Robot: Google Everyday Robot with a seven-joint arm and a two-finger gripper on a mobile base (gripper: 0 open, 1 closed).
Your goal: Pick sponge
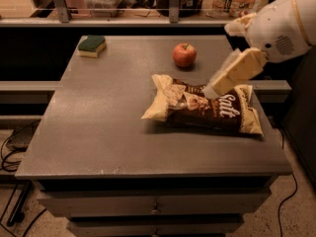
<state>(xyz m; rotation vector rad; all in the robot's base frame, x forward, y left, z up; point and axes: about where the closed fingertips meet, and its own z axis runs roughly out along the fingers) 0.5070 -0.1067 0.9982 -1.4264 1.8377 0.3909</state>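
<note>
There is one sponge (92, 45), one apple (184, 55) and one snack bag (197, 110) on the counter (98, 132), and one claw (212, 89) above it.

The sponge lies near the far left corner of the counter, flat, with its dark green rough side up and the pale yellow foam layer below. It is a small rectangular block. It stands alone, well apart from the other things and from the claw.

The apple is red and round, with a short stem on top. It is near the far edge, a little to the right of the middle. The bag lies flat between the middle and the right edge of the counter. It is of shiny crinkled foil, dark brown in the middle and cream at both sealed ends, with pictures of chips printed on it. The word "Salt" in large white letters can be read on it; the smaller writing I cannot read.

The claw is pale yellow and blocky, and it hangs from a white rounded arm that comes in from the right side. Its tip is over the far right part of the bag, just beside the word "Salt". Whether the claw is open or closed I cannot tell, and nothing is seen in it.

The counter top is grey, matte and slightly grainy, with drawer fronts below the near edge.
</note>
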